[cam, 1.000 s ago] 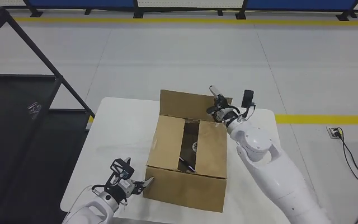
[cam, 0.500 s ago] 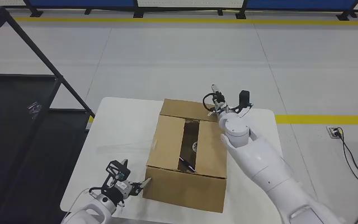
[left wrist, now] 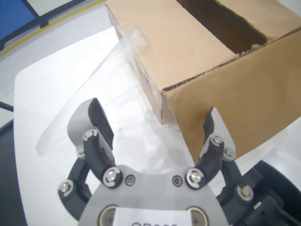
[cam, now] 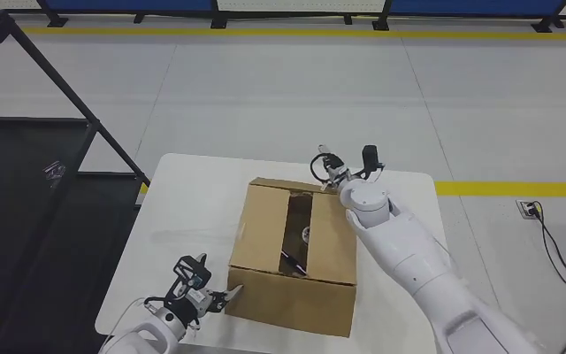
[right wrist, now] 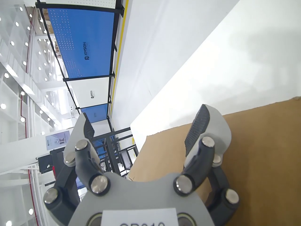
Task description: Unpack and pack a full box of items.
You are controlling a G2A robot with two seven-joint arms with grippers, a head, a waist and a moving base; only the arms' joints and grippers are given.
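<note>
Brown card: the box (cam: 265, 234) sits in the middle of the white table (cam: 190, 199). Its two top flaps are folded almost flat, with a long gap (cam: 301, 221) between them.
Inside: dark things (cam: 296, 260) show through the gap. I can't tell what they are.
Left gripper (left wrist: 152, 109): fingers spread wide, holding nothing. It is at 7 o'clock from the box, just beside the near corner.
Right gripper (right wrist: 143, 112): fingers spread wide too, holding nothing. It is at 1 o'clock from the box, over the far edge.
Tape (left wrist: 98, 76): a clear strip hangs off the box's 9 o'clock side, down toward the table.
How it will feel: I think the card is stiff but thin. It will bend at the folds and could rip at its ragged edges. A full box is likely heavy, and may slide on the smooth table.
Where to hold: pinch a flap by its loose edge along the gap, and keep the box steady with the other gripper.
</note>
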